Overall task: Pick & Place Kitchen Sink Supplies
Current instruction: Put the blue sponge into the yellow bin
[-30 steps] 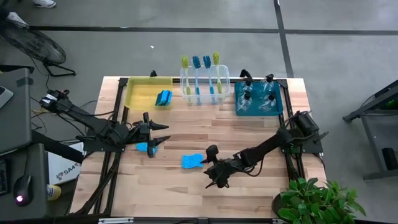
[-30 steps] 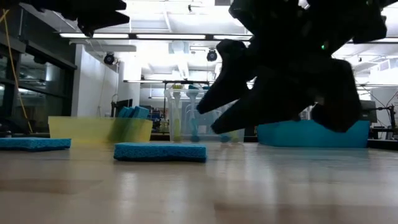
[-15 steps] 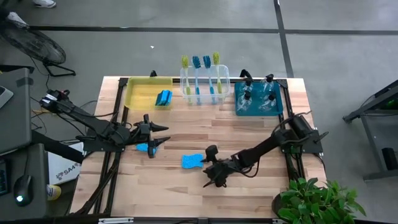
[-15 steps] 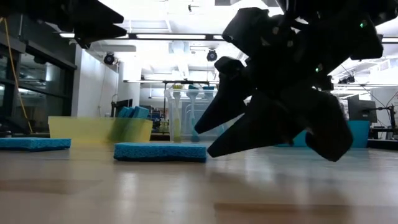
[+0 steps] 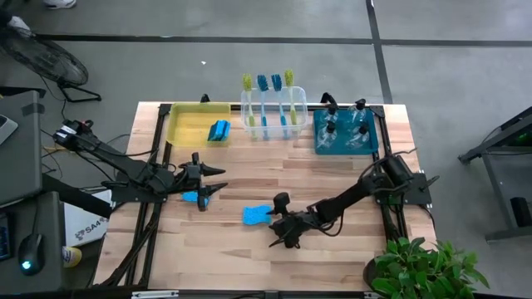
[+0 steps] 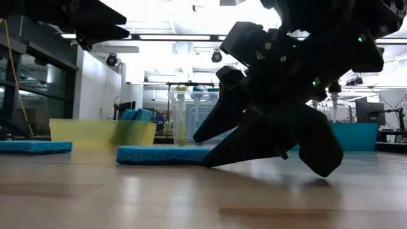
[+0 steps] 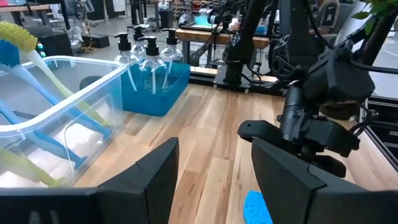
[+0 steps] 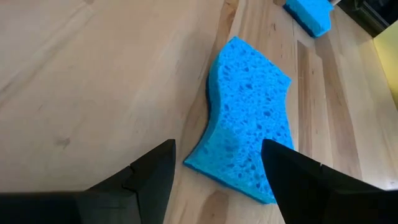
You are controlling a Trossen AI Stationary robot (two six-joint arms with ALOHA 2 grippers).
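A bright-blue sponge (image 5: 256, 214) (image 8: 249, 124) lies flat on the wooden table near its middle. My right gripper (image 5: 277, 221) (image 8: 217, 149) is low over the table just to the sponge's right. It is open, with one finger above the other, just short of the sponge's near end. A second blue sponge (image 5: 191, 197) (image 6: 35, 147) lies flat at the left. My left gripper (image 5: 218, 178) (image 7: 214, 162) hangs open above the table beside that sponge, holding nothing. More sponges sit in the yellow bin (image 5: 187, 124).
At the table's far edge, a clear bin (image 5: 274, 116) holds several upright dish brushes. To its right, a teal bin (image 5: 317, 137) holds spray bottles (image 5: 332, 124). A potted plant (image 5: 424, 266) stands at the near right corner. Bare wood lies between the arms and toward the near edge.
My right gripper has sunk toward the table and moved left toward the middle sponge, so its lower finger is now close to the tabletop beside the sponge. The gap between its fingers is unchanged. The sponges have not moved.
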